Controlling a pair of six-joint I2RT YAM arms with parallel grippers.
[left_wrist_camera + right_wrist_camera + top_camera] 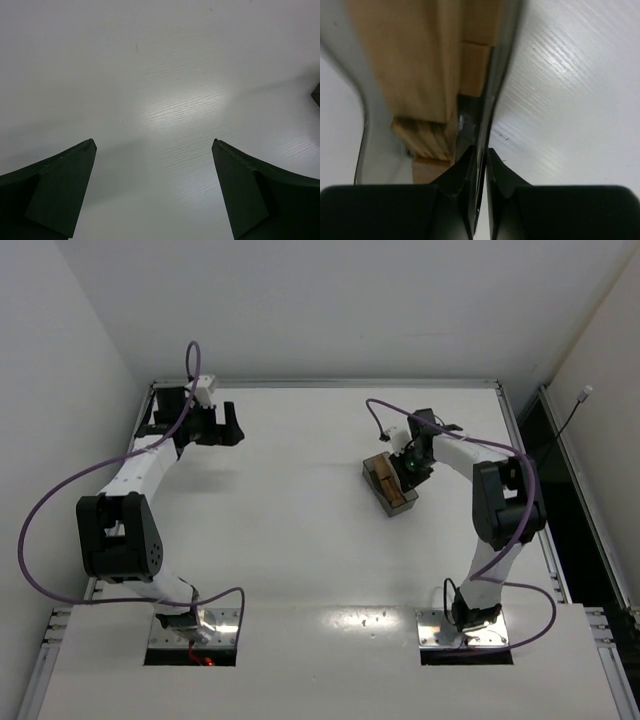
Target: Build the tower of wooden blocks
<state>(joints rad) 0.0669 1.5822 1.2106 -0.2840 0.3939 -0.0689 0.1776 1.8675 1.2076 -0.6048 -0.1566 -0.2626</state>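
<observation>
Right claw (480, 159) nearly shut, pinching wall of bin (496, 75); no block held. Blocks (415, 70) lie inside bin, just left of pinched wall, long block parallel to wall, running away from claw. Left claw (154, 144) wide open, empty, well apart; right arm nearer.

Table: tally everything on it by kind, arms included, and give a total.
Arms: 2, the left arm and the right arm
Bin: 1
Wood blocks: 4 showing inside the bin in the right wrist view; more may be hidden
Total: 7, at least
</observation>
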